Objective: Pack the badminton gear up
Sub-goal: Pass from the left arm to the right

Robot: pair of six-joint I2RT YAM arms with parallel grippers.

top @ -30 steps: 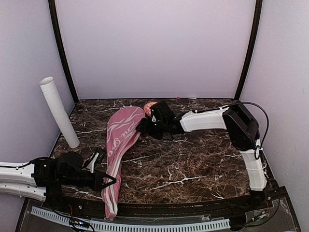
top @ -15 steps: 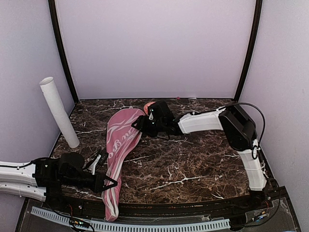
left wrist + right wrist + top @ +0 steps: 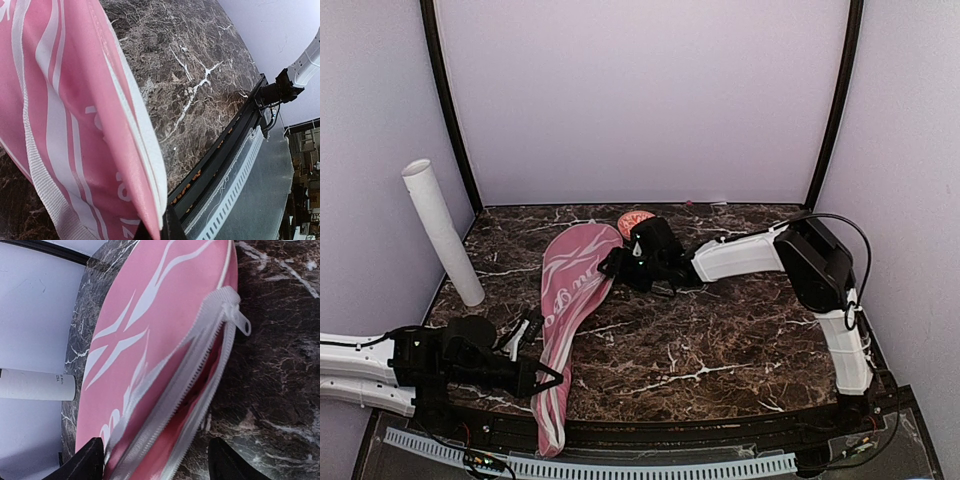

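Right gripper [image 3: 159, 461], spread wide, flanks pink cover [image 3: 145, 335] zipper [image 3: 202, 352].

The left arm [image 3: 370, 370] lies low and level at the near left, the left tool [image 3: 542, 378] pinched shut on the pink cover [image 3: 570, 285]; the right arm [image 3: 745, 250] rises, bends, reaches far leftward; the right tool [image 3: 617, 265] has its jaws spread wide.

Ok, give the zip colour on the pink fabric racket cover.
White zip, clearest in right wrist view.
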